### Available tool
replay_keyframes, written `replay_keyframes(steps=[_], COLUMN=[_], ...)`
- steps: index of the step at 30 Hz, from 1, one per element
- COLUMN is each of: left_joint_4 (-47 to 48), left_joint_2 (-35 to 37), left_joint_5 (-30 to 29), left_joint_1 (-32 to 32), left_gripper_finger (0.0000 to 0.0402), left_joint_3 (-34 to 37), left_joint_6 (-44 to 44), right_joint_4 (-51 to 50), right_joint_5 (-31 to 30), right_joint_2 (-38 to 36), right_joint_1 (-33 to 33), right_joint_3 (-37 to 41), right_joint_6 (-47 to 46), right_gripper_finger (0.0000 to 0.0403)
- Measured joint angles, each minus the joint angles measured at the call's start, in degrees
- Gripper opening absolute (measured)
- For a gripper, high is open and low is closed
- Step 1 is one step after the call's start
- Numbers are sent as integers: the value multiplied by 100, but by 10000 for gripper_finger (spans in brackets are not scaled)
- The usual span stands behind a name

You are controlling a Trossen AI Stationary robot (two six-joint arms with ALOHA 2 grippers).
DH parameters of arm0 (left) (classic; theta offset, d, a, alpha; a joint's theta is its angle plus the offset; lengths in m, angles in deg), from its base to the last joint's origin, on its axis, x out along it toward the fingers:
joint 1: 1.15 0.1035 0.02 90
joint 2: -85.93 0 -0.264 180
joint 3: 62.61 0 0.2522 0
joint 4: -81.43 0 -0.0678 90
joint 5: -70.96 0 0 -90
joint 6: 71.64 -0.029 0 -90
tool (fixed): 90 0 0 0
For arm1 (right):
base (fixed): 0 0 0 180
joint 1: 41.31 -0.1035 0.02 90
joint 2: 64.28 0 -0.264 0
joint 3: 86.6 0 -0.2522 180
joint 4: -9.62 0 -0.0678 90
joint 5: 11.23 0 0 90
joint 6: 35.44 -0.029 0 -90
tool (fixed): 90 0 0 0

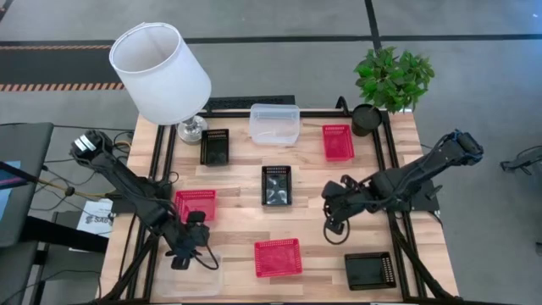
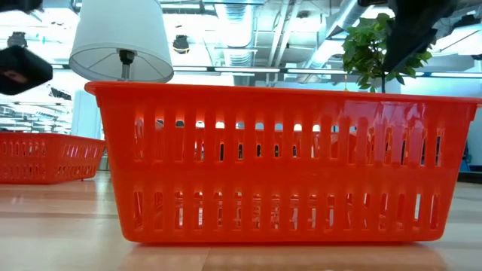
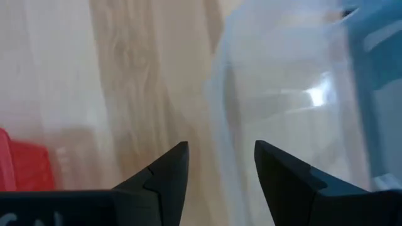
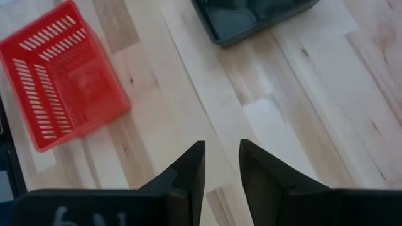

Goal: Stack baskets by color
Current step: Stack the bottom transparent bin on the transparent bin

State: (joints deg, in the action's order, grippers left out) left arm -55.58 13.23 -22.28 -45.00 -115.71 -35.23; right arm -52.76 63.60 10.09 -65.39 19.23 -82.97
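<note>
Clear basket [image 3: 282, 94] seemingly just beyond left gripper [image 3: 220, 164], jaws parted.

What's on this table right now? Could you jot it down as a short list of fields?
red baskets: three, one at the back right, one at the left, one at the front centre
black baskets: three, spread apart
clear baskets: one at the back, one at the front left
left gripper: open over the front-left clear basket's rim
right gripper: open, empty, above bare wood
stacked: nothing yet
</note>
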Motion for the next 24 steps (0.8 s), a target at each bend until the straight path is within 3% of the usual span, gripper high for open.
replay_keyframes(steps=[9, 14, 17, 21, 24], left_joint_4=[-51, -533, -695, -697, -653], left_joint_2=[-688, -1097, -1180, -1101, -920], left_joint_5=[-4, 353, 502, 833, 889], left_joint_1=[-5, -5, -3, 157, 387], left_gripper_finger=[169, 160, 120, 23, 7], left_joint_3=[95, 96, 94, 63, -58], left_joint_6=[171, 228, 425, 790, 1102], right_joint_4=[197, 198, 198, 194, 190], right_joint_5=[1, -2, -6, -6, 0], right_joint_2=[0, 0, 0, 0, -11], right_joint_1=[77, 88, 90, 88, 88], right_joint_3=[0, -2, -2, -2, -2], right_joint_6=[94, 109, 144, 149, 149], right_gripper_finger=[119, 119, 119, 119, 119])
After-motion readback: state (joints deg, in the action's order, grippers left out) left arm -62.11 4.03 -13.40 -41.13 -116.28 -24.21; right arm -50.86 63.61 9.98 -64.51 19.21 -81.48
